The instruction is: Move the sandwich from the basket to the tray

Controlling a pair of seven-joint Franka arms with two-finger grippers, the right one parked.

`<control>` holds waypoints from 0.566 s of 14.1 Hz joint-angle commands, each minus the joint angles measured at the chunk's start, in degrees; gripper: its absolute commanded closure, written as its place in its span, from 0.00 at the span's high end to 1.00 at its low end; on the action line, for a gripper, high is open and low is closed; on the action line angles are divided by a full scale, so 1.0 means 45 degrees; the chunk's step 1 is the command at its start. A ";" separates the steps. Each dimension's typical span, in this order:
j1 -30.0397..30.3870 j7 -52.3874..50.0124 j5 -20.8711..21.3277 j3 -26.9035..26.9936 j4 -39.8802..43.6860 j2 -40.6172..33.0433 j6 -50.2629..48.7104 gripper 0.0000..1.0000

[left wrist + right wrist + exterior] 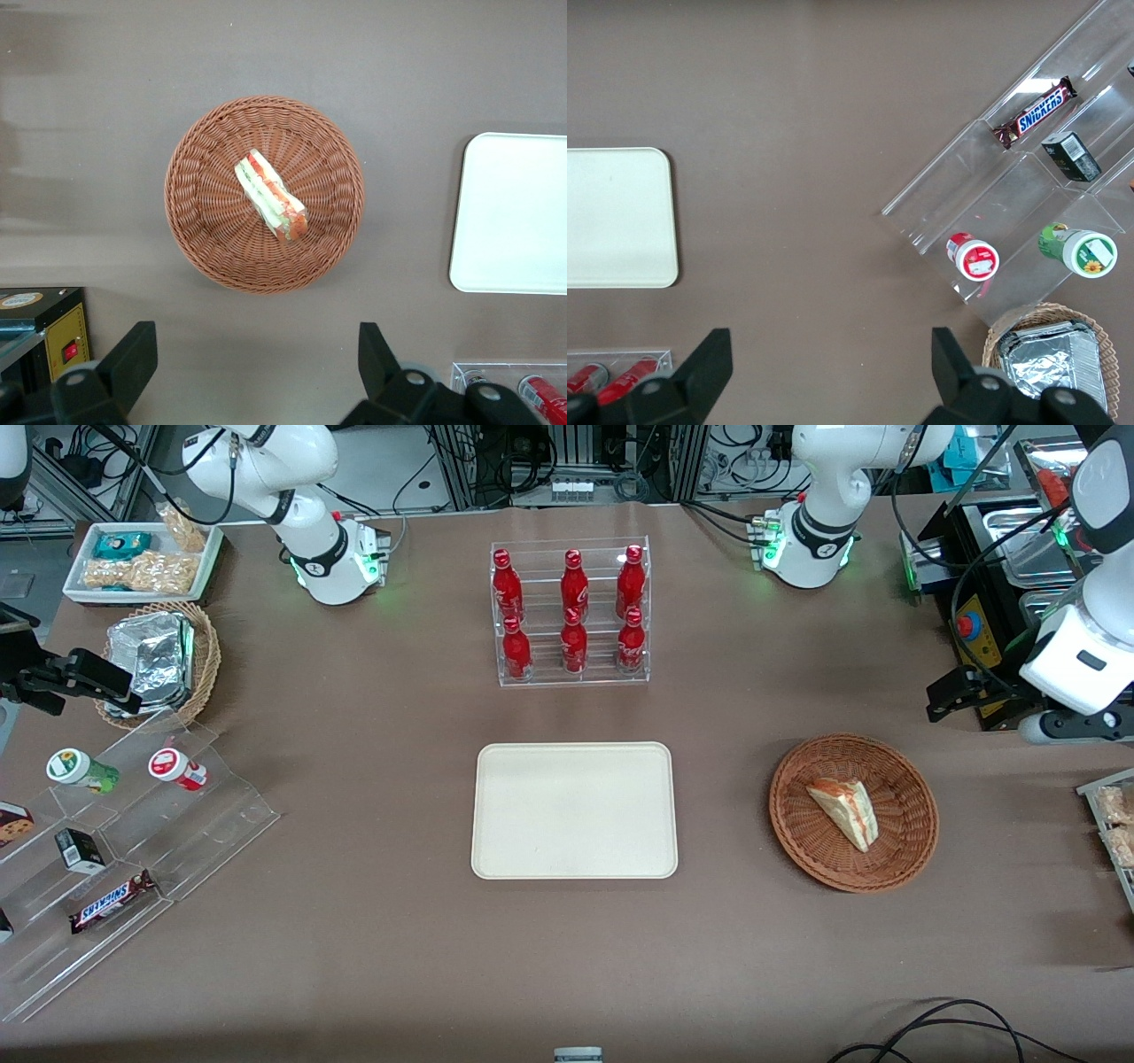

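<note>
The sandwich [846, 808] is a triangular white-bread wedge with orange and green filling. It lies in the round reddish-brown wicker basket [912, 841], toward the working arm's end of the table. In the left wrist view the sandwich [270, 195] lies in the middle of the basket [199, 230]. The cream-white tray [574, 810] lies flat and bare at the table's middle; its edge also shows in the left wrist view [514, 212]. My left gripper [952, 693] [255, 336] is open and empty, held high above the table, beside the basket and farther from the front camera than it.
A clear rack of red bottles [571, 613] stands farther from the front camera than the tray. A black box with a red button [974, 624] sits close to the gripper. At the parked arm's end are a tan basket of foil packs [159, 660] and a clear snack stand [133, 850].
</note>
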 commanded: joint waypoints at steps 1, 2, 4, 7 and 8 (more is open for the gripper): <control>-0.0098 0.0156 -0.0140 0.0140 0.0402 0.0203 -0.0277 1.00; -0.0097 0.0060 -0.0217 0.0140 0.0383 0.0203 -0.0316 1.00; -0.0097 0.0059 -0.0160 0.0160 0.0402 0.0223 -0.0666 1.00; -0.0175 0.0059 -0.0121 0.0140 0.0344 0.0281 -0.0726 1.00; -0.0175 0.0059 -0.0120 0.0140 0.0266 0.0281 -0.0765 1.00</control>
